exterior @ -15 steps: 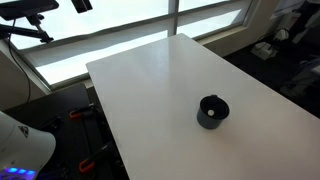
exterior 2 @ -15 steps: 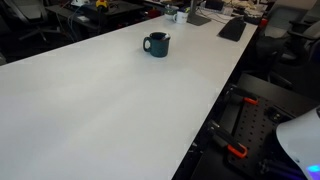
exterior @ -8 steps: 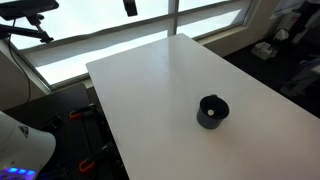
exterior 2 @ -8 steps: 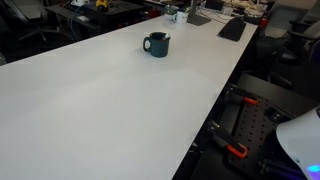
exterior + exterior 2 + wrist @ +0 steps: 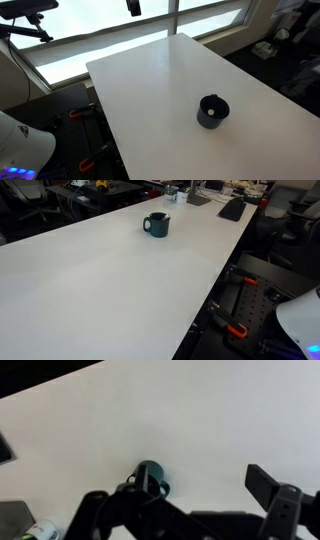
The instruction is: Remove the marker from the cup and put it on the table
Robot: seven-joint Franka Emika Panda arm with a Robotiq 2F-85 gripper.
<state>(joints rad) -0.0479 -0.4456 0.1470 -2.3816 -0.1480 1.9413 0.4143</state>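
- We are just starting: our fingers (image 5: 270, 485) are wide open and hold nothing.
- Next, we should go down to the short, round, dark cup (image 5: 212, 111), nearer one long edge of the plain white worktop (image 5: 140, 80).

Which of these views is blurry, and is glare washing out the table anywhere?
Wrist view: soft, the gripper a dark blurred silhouette, the cup fuzzy-edged. In both exterior views the cup is sharper and the white table looks washed out, nearly featureless; bright windows backlight an exterior view.
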